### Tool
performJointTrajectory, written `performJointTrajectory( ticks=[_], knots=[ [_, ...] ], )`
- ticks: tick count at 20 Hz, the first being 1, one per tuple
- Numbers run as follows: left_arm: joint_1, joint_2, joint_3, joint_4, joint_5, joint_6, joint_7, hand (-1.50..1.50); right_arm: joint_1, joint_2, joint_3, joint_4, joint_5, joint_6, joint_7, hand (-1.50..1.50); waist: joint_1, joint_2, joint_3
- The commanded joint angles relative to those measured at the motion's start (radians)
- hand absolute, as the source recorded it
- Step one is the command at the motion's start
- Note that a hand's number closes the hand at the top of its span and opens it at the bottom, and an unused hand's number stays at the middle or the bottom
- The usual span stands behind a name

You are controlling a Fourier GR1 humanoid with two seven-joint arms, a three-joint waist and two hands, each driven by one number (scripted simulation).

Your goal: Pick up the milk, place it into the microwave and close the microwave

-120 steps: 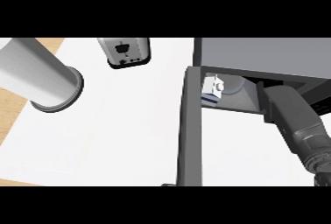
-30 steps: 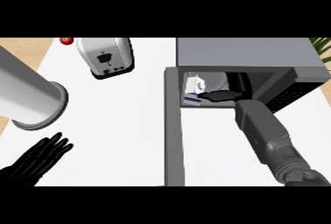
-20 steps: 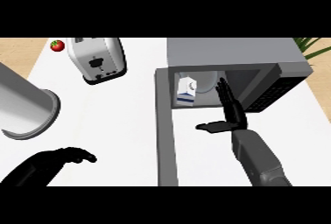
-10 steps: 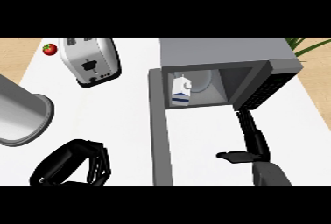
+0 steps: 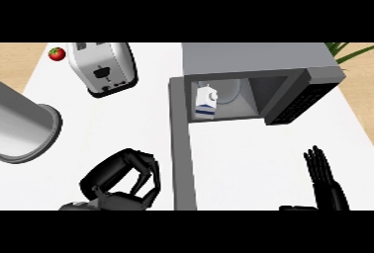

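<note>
White-and-blue milk carton point(image 5: 206, 100) standing upright inside the open grey box microwave point(image 5: 248, 59), at the cavity's left side. Placing looks done; closing remains. Left hand point(image 5: 120, 178) clenched on nothing beside the long grey door point(image 5: 182, 158). Right hand point(image 5: 325, 180) fingers straight, released. Next: swinging the door shut.

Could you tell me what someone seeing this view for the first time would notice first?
The open microwave at upper right draws the eye, its door swung out toward the viewer and the milk carton standing upright inside at the left of the cavity. Below, the left hand shows with curled fingers holding nothing, beside the door's left edge, and the right hand is open at lower right. A toaster sits upper left.
</note>
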Motion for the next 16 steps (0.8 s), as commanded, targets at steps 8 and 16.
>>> performJointTrajectory(
  ticks=[8,16],
  knots=[
    [-0.083,0.0,-0.409,0.227,-0.049,0.3,-0.099,1.5,0.356,-0.044,0.054,-0.542,-0.185,0.216,0.08,-1.5,0.006,0.008,0.002],
    [-0.19,0.0,-0.721,0.398,0.064,0.669,-0.11,1.5,0.443,-0.101,0.107,-0.851,-0.316,0.265,0.249,-1.5,0.001,0.016,0.002]
  ],
)
